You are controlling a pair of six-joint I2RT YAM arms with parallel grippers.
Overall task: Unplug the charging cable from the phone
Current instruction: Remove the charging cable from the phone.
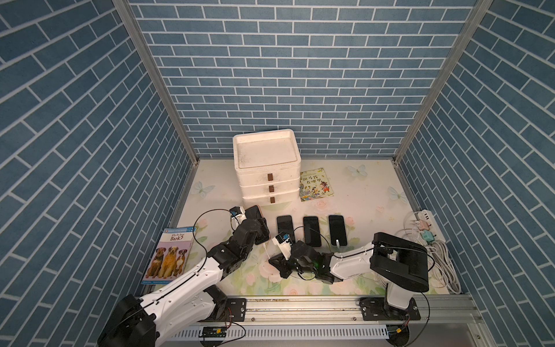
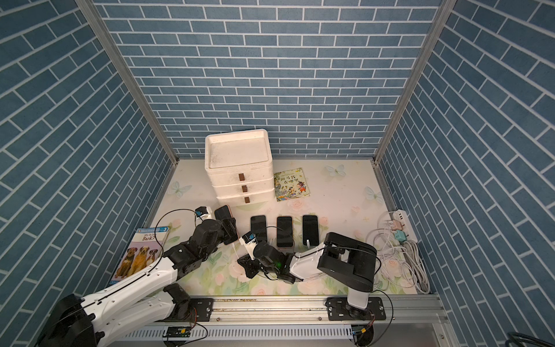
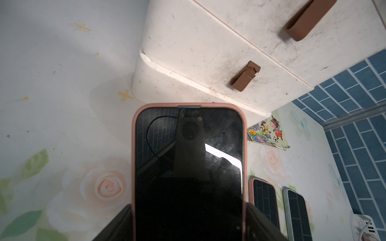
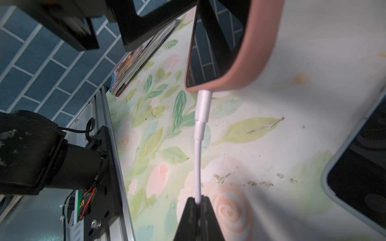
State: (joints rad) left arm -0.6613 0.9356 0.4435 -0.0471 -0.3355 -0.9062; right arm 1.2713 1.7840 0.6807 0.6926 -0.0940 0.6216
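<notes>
right claw [image 4: 198, 201] — pinched tight on cable [image 4: 198, 167], just short of plug [image 4: 203, 104] | left claw [image 3: 189, 225] clasped phone [image 3: 188, 156] by its edges | phone [image 1: 254, 212] lay lower centre-left in a top view, plug seated in it | step: both grips made, pull not begun | next, likely: straight pull along plug's axis — phone held firm

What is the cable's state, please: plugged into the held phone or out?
Plugged in: the connector of the cable sits in the phone.
</notes>
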